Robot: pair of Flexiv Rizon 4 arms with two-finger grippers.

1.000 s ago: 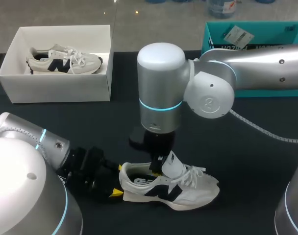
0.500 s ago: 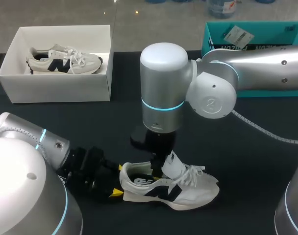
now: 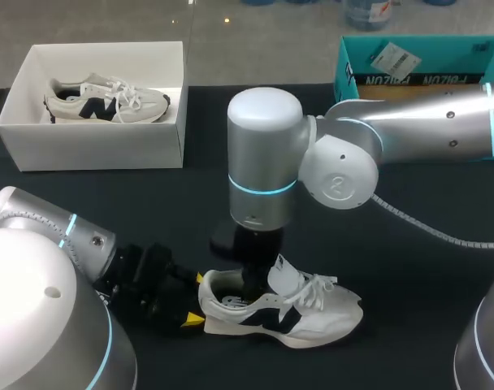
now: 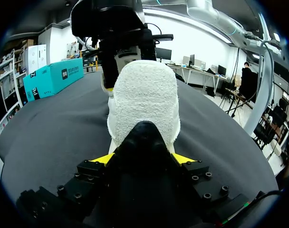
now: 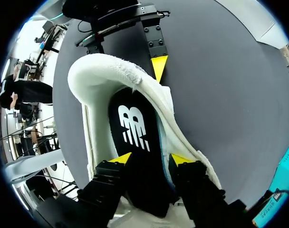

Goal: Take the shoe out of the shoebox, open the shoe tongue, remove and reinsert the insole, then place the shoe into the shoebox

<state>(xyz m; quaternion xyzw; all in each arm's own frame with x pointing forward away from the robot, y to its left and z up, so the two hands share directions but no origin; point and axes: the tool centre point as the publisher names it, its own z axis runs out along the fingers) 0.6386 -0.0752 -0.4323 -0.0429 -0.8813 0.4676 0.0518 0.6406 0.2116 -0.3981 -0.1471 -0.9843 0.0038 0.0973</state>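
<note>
Now the left gripper (image 4: 144, 157) pinches the shoe (image 3: 312, 313) by its fuzzy white terry heel, toe stretching away ahead, while the right gripper (image 5: 150, 159) sits inside its mouth over the smooth black insole (image 5: 135, 124), hold impossible to tell.

A white logo marks the black insole (image 5: 135, 142) of the shoe (image 3: 312, 317); dark lettering lines the teal box (image 3: 409, 80); a numeral sits on the right arm (image 3: 339, 185).

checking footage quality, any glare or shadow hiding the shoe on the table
head view: even light, no glare on the shoe, though the right arm covers its opening; left wrist view: bright room behind, heel lit fine; right wrist view: insole evenly lit
</note>
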